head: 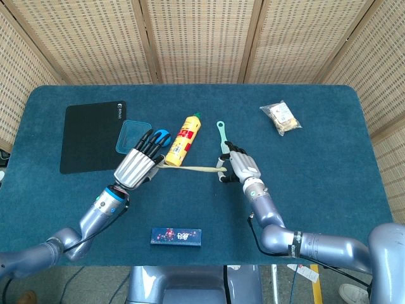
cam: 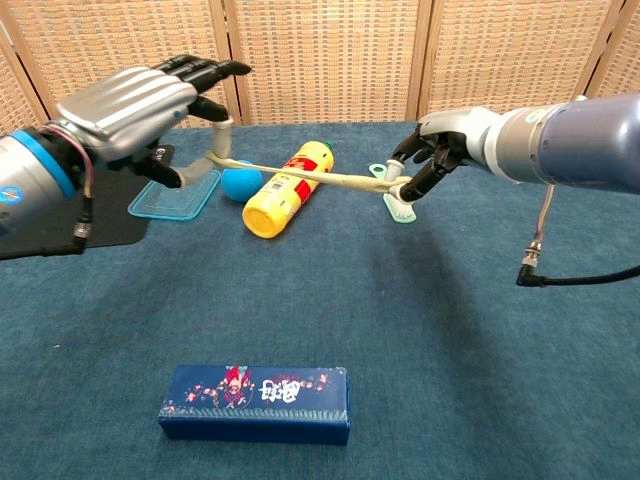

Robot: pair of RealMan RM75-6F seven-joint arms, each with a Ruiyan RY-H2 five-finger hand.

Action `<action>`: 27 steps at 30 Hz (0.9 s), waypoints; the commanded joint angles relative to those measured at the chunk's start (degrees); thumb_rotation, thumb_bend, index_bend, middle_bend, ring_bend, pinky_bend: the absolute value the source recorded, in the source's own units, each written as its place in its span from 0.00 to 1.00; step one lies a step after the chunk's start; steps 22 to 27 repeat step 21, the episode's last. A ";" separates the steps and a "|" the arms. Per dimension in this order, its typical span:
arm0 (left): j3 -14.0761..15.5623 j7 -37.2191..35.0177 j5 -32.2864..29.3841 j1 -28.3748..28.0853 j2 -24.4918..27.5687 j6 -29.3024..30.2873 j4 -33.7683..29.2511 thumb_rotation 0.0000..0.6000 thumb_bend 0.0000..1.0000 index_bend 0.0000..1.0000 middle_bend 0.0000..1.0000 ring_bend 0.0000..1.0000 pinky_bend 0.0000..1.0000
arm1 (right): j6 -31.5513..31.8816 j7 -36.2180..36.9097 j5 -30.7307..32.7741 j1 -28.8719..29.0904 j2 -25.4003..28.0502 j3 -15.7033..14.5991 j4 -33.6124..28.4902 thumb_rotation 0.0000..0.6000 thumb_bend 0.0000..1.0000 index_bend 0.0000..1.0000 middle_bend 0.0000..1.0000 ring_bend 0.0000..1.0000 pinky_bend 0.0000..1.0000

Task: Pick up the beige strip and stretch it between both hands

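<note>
Left hand (cam: 135,105): thumb and a finger pinch one end of the thin beige elastic strip (cam: 300,178); the other fingers (cam: 205,68) extend forward, loosely spread. Right hand (cam: 440,150): fingers curled in, pinching the opposite end of the strip between their tips.

Strip: off the dark blue cloth-covered desk (cam: 450,340), held in the air between the two hands. It runs as a long, nearly straight line with only a slight sag, passing just above the yellow plastic bottle with the red label (cam: 282,190), which lies on its side. In the head view the strip (head: 190,168) crosses just below the bottle's base (head: 174,155).

Progress, judged from these views: pick-up is done and both ends are secured. The stretch looks well under way, since the hands stand well apart, one on each side of the bottle, and the strip is drawn thin and close to taut. What may remain is a little more pull to take out the last sag, or simply holding. Cannot tell how much give the strip has left.

Risk, as a judgement: both grips are fingertip pinches, so an end could slip under more tension.

Around the bottle: a blue ball (cam: 240,181) and a clear teal plastic tray (cam: 175,195) on its left-hand side, a mint-green flat tool (cam: 398,205) under the right hand, and a dark blue printed box (cam: 255,402) nearer the robot.
</note>
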 commanded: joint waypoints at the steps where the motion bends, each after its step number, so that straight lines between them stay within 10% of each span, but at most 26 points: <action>1: 0.43 -1.03 0.06 0.97 1.36 0.90 0.48 1.00 0.65 0.87 0.00 0.00 0.00 | 0.78 -0.14 -1.98 -0.80 0.27 -0.98 1.11 1.00 0.61 0.74 0.07 0.00 0.00; 27: 1.21 -6.85 0.29 6.14 10.37 6.37 1.96 1.00 0.65 0.87 0.00 0.00 0.00 | 1.96 -0.19 -5.12 -4.37 3.63 -2.25 0.37 1.00 0.61 0.74 0.07 0.00 0.00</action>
